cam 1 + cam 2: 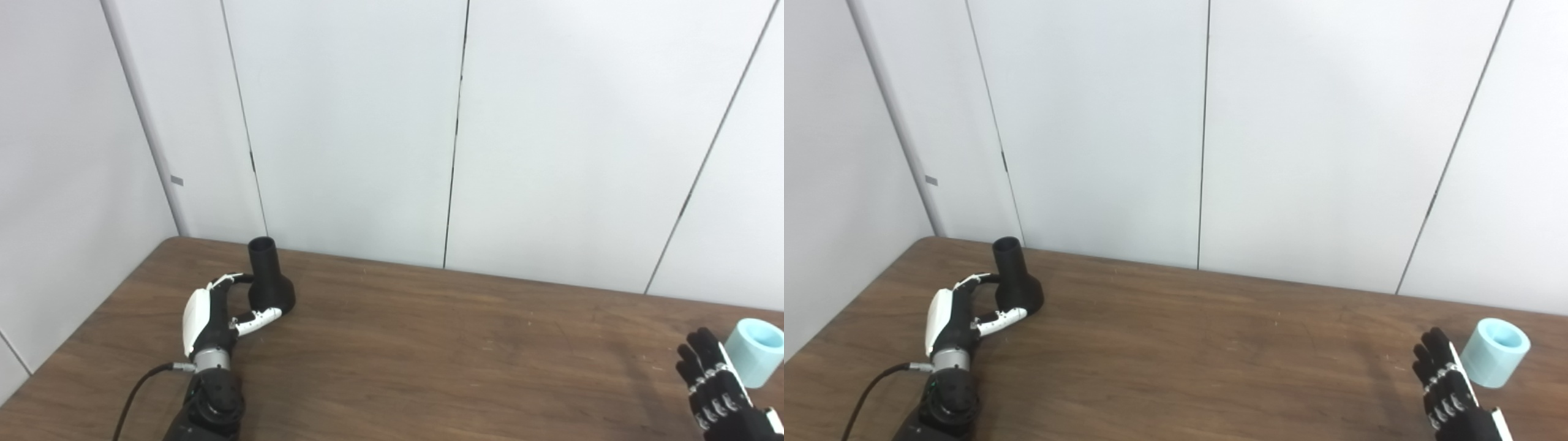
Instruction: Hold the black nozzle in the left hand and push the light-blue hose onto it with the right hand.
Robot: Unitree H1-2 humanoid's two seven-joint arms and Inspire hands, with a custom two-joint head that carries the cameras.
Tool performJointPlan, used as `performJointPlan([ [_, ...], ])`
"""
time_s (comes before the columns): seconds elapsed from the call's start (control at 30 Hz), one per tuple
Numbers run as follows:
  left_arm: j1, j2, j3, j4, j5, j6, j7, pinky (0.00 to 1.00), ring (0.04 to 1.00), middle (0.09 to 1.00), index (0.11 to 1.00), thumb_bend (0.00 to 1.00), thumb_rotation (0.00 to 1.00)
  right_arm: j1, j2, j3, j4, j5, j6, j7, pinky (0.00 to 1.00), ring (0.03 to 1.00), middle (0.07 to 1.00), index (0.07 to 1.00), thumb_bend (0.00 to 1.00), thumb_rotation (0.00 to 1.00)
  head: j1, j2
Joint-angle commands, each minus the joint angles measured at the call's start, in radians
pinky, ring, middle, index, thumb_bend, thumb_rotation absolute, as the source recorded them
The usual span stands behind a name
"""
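Brown wood-grain worktop [429, 355] set into a corner of pale grey panelled walls [355, 122]. Left hand [211, 318], fingers curled loosely about the upright black nozzle [268, 278] near the far left edge; whether it grips, cannot tell. Right hand [1448, 383], fingers spread, holding nothing, just beside the light-blue hose [1494, 352] at right.

I see a bare test lab: a brown wooden table [429, 343] from six o'clock, pale partition panels [355, 122] closing it off at twelve.
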Motion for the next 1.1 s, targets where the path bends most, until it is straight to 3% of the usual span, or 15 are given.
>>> performJointPlan([
  [0.0,-0.030,0.005,-0.004,0.005,-0.006,-0.015,-0.012,1.00,0.971,0.880,0.626,0.84,0.21,0.075,0.026,0.003,0.047,0.008,0.001,-0.004,1.00,1.000,1.000,1.000,0.83,0.99,0.001,0.001],
  [0.57,-0.051,0.009,-0.030,0.034,0.026,-0.017,-0.007,1.00,0.946,0.863,0.647,0.84,0.22,0.083,0.030,0.005,0.024,0.006,0.025,-0.017,1.00,1.000,1.000,1.000,0.82,0.99,-0.009,0.006],
  [1.07,-0.073,0.008,-0.025,0.067,0.006,-0.032,-0.013,0.89,0.931,0.863,0.645,0.84,0.21,0.087,0.030,0.005,0.012,0.005,0.030,-0.017,1.00,1.000,1.000,1.000,0.81,0.98,-0.011,0.012],
])
